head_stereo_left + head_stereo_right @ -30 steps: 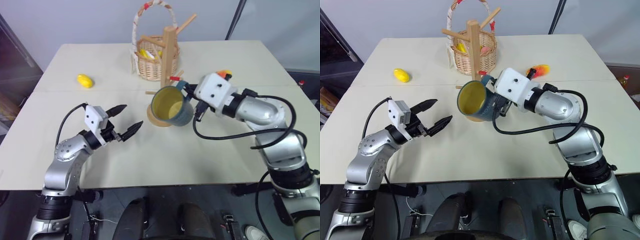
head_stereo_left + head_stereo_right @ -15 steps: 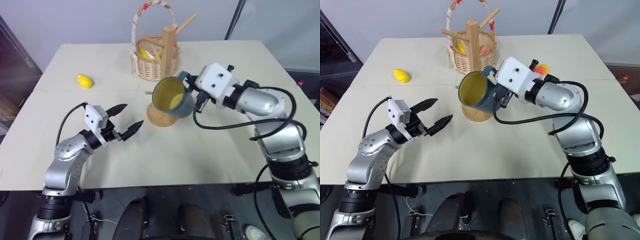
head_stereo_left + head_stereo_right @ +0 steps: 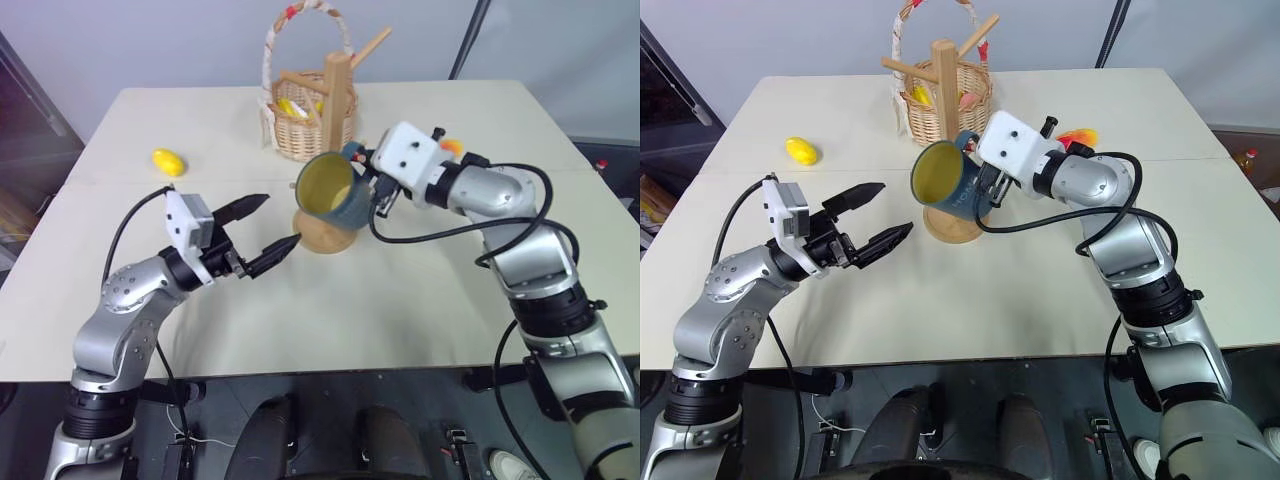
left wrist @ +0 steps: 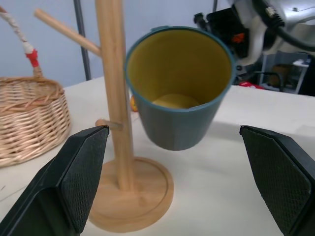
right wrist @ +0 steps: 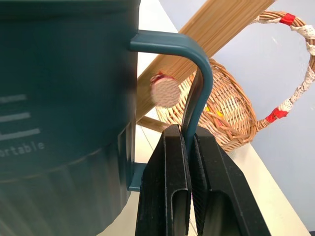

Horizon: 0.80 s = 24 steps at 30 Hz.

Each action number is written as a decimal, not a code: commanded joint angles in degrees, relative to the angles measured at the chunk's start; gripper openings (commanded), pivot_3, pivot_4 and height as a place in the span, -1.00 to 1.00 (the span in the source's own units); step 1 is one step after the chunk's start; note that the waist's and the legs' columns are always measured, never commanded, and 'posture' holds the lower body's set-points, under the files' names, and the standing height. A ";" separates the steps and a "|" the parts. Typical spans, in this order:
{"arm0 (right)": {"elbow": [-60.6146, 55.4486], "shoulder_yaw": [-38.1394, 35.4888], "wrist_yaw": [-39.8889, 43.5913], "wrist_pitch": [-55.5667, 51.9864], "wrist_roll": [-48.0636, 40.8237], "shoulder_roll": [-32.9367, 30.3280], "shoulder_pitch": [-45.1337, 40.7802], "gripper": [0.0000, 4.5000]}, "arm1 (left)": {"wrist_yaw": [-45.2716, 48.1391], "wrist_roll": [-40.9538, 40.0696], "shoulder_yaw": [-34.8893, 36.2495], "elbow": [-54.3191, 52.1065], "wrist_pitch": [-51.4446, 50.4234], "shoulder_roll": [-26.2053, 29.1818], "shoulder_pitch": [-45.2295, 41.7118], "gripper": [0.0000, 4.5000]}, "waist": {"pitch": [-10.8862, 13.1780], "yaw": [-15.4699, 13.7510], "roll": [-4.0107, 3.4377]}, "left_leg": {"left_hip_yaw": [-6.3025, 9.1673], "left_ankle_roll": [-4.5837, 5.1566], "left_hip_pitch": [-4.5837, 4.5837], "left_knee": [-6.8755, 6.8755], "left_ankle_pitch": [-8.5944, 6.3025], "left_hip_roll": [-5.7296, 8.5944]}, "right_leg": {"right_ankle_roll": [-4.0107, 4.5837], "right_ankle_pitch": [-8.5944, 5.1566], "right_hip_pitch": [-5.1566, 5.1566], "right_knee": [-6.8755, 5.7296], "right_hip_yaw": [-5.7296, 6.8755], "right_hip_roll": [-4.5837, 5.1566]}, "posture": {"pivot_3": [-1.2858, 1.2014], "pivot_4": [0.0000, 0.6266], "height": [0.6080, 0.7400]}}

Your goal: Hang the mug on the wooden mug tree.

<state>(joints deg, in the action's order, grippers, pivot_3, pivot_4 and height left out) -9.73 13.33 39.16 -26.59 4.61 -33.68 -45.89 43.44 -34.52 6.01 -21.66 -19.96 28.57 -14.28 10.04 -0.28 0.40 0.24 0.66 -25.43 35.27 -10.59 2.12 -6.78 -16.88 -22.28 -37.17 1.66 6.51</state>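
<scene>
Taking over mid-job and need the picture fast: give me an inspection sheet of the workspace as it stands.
Surface: pale table, seam across its middle.
Job's things: mug held by its handle in the air, tipped, beside the wooden mug tree; red-tipped peg seen through the handle's loop.
Clutter: wicker basket behind the tree; yellow fruit-like thing; orange-yellow thing.
Grippers: right gripper shut on the handle; left gripper open, holding nothing.
Cables: black cables along both arms.
Surroundings: grey wall.
</scene>
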 commanded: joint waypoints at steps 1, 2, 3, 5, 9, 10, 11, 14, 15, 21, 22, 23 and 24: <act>-0.13 -0.32 0.13 1.66 0.81 0.44 -1.89 -0.99 | -0.09 -1.04 0.42 -2.43 -0.16 0.30 -0.92 1.00 | 0.00 0.00 0.00 | 0.00 0.00 0.00 0.00 0.00 0.00 | 0.00 0.00 0.01 0.00 0.00 0.00 | 0.03 -0.52 1.00; -0.03 -0.37 0.20 1.71 0.86 0.51 -1.88 -0.69 | -0.08 -1.02 0.41 -2.43 -0.12 0.29 -0.94 1.00 | 0.00 0.00 0.00 | 0.00 0.00 0.00 0.00 0.00 0.00 | 0.00 0.00 0.00 0.00 0.00 0.00 | 0.03 -0.52 1.00; 0.05 -0.44 0.16 1.87 0.99 0.55 -1.86 -0.53 | -0.10 -1.00 0.40 -2.43 -0.06 0.24 -0.96 1.00 | 0.00 0.00 0.00 | 0.00 0.00 0.00 0.00 0.00 0.00 | 0.00 0.00 0.01 0.00 0.00 0.00 | 0.03 -0.52 1.00; 0.12 -0.57 0.16 2.07 1.22 0.63 -1.81 -0.09 | -0.12 -0.97 0.41 -2.43 -0.01 0.19 -0.96 1.00 | 0.00 0.01 0.00 | 0.00 0.00 0.00 0.00 0.00 0.00 | 0.00 0.00 0.00 0.00 0.00 -0.01 | 0.03 -0.52 1.00; -1.37 -2.03 -0.22 3.03 1.91 -0.53 -1.47 0.59 | -0.26 -0.71 0.17 -2.17 -0.03 -0.15 -1.28 1.00 | 0.00 0.03 0.00 | 0.00 0.00 0.00 0.00 0.00 0.00 | 0.00 0.00 0.00 0.00 0.00 -0.02 | 0.03 -0.52 1.00; -2.13 -2.57 -0.04 2.93 1.79 -0.95 -1.22 0.59 | -0.27 -0.68 0.18 -2.14 -0.01 -0.18 -1.26 1.00 | 0.00 0.01 0.00 | 0.00 0.00 0.00 0.00 0.00 0.00 | 0.00 0.00 0.01 0.00 0.00 -0.02 | 0.03 -0.52 1.00; -3.62 -4.06 0.34 2.31 0.89 -1.70 -0.52 0.59 | -0.33 -0.57 0.24 -1.97 0.04 -0.21 -1.13 1.00 | 0.00 -0.02 0.00 | 0.00 0.00 0.00 0.00 0.00 0.00 | 0.00 0.00 0.00 0.00 0.00 -0.02 | 0.03 -0.52 1.00; -8.69 -10.51 2.14 0.80 -4.56 -3.50 3.43 0.59 | -1.07 -0.18 1.03 -0.91 0.02 -0.28 -0.35 1.00 | 0.01 -0.44 0.00 | 0.00 0.00 -0.02 -0.01 0.00 0.00 | -0.01 0.00 0.00 0.02 0.00 0.00 | 0.03 -0.52 1.00; -10.40 -13.31 2.73 0.10 -7.21 -3.64 5.42 0.59 | -1.66 -0.18 1.55 -0.32 -0.11 -0.45 -0.07 1.00 | 0.00 -0.56 0.01 | 0.00 0.00 -0.02 -0.01 0.00 0.00 | -0.01 0.00 0.02 0.05 0.00 0.01 | 0.03 -0.52 1.00; -12.65 -30.36 0.92 -2.86 -20.87 1.70 22.86 0.59 | -9.14 3.83 6.11 7.96 3.28 -3.76 2.10 1.00 | 0.00 -0.28 0.06 | 0.02 0.02 0.04 -0.02 -0.02 -0.01 | -0.01 0.00 0.14 0.12 0.01 0.18 | 0.03 -0.52 1.00; -11.72 -31.66 0.51 -1.94 -21.74 2.88 25.64 0.59 | -9.77 4.43 6.73 9.29 3.99 -4.10 2.86 1.00 | -0.01 -0.23 0.06 | -0.01 0.02 0.04 -0.03 -0.02 -0.01 | -0.01 0.00 0.08 0.08 -0.02 0.18 | 0.03 -0.52 1.00; -10.36 -32.23 0.60 0.36 -21.85 3.79 28.67 0.59 | -10.64 5.70 7.18 10.85 5.09 -4.34 3.77 1.00 | -0.01 -0.19 0.06 | 0.00 0.02 0.05 -0.04 -0.02 -0.02 | -0.01 0.00 0.08 0.07 -0.02 0.17 | 0.03 -0.52 1.00; -9.00 -32.63 0.66 2.89 -21.95 4.72 30.98 0.59 | -11.36 6.53 7.61 12.13 5.88 -4.59 4.52 1.00 | -0.01 -0.15 0.05 | -0.01 0.02 0.06 -0.07 -0.02 -0.02 | -0.01 0.00 0.08 0.08 -0.02 0.16 | 0.03 -0.52 1.00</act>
<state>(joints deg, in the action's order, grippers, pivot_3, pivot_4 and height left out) -19.30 -17.47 40.05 -27.68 -15.69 -29.81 -16.08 33.47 -29.56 11.62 -10.59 -16.43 24.17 -10.47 10.03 -0.43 0.45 0.21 0.68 -25.37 35.19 -10.61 2.10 -6.79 -16.87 -22.24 -37.11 1.63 6.67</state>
